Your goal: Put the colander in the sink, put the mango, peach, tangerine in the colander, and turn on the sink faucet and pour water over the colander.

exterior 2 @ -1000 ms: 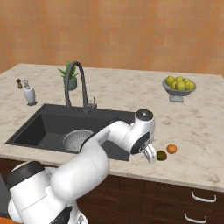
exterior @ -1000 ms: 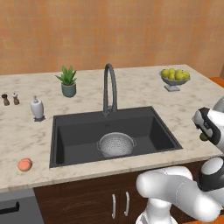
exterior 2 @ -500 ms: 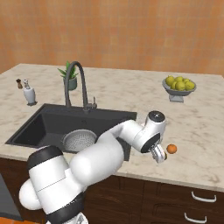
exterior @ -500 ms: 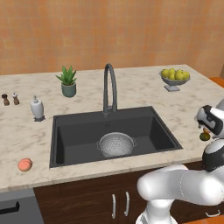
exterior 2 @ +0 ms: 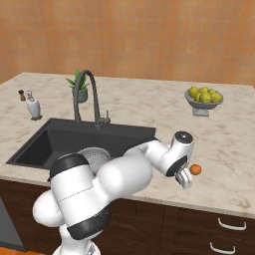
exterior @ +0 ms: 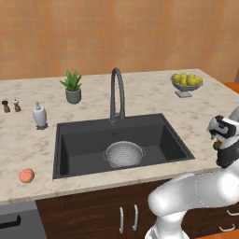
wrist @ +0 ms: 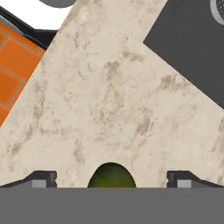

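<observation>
The tool, jaws spread wide, hangs over the mango lying on the counter between its tips. Fetching the mango looks underway; next, lower and close, then carry it to the colander in the sink.

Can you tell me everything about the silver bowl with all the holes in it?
The colander is a round, silver-grey metal bowl dotted all over with tiny holes, with a flared rim. It sits upright in the black sink, about mid-basin towards the front, in front of the tall faucet. No fruit can be seen in it. Only the sink floor touches it.
</observation>
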